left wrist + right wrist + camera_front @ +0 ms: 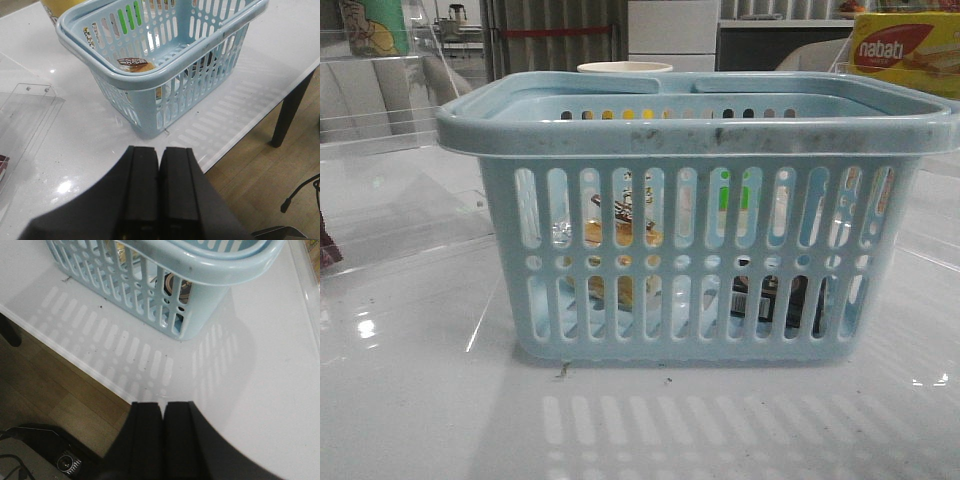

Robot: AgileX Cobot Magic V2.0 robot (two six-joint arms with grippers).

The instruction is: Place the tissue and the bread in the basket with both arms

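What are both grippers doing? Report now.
Left gripper: shut, holding nothing.
Right gripper: shut, holding nothing.

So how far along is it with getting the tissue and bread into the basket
It looks finished. The bread shows through the slots of the basket on its left side, and the dark tissue pack lies low on the right. Nothing is in hand: the left gripper and right gripper are both shut, empty and away from the basket. Nothing appears left to do.
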